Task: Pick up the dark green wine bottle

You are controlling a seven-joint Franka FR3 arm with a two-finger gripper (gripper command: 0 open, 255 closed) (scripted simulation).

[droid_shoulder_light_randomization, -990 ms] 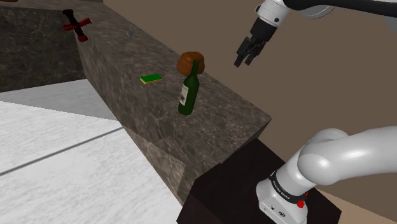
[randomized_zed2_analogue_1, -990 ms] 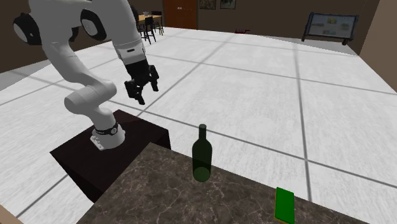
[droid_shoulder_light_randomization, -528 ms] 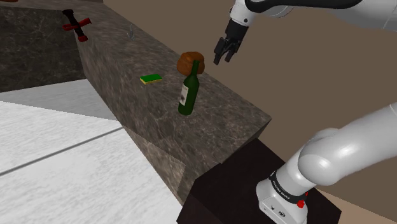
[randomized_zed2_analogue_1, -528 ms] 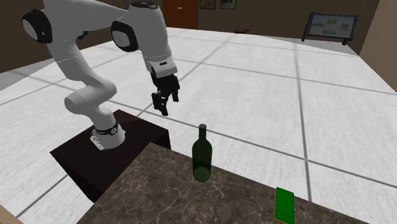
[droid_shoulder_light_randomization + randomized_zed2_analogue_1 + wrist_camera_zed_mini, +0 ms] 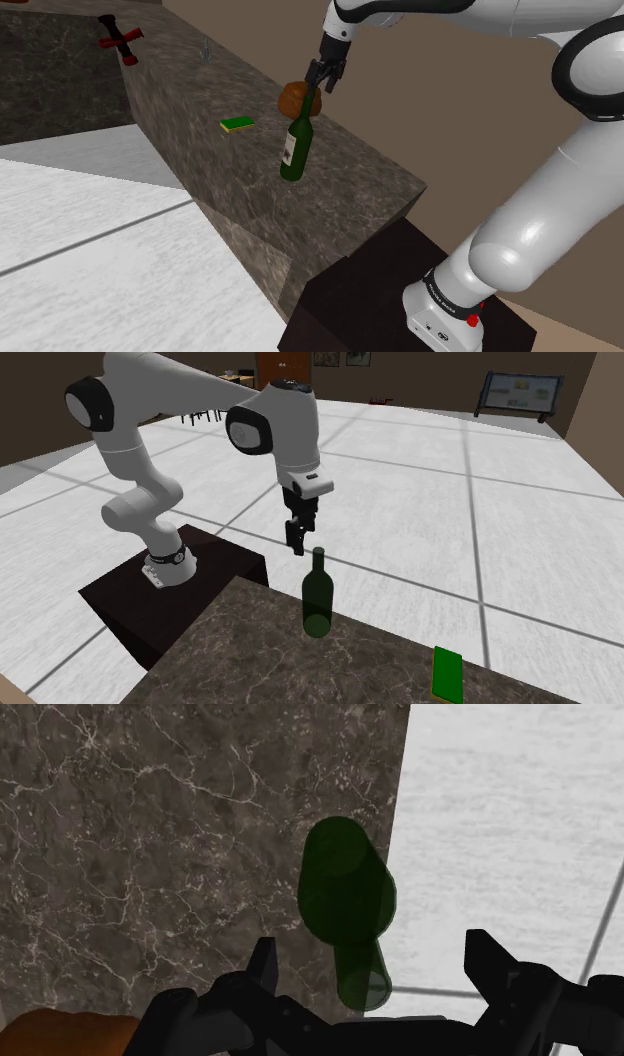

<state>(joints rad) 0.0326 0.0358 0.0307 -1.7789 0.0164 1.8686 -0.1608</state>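
Bottle (image 5: 293, 148) looks rigid, slick and breakable; grip the narrow neck, which the wide-open tool (image 5: 371, 949) hovers over.

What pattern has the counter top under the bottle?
The counter top is dark grey-brown with thin pale veins, clearest in the wrist view.

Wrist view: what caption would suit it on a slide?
Open black gripper poised over an upright green wine bottle near the marbled counter edge.

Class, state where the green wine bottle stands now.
In the shoulder view, the green wine bottle stands upright on the marbled counter, right of the green sponge, before a brown object, below the gripper.
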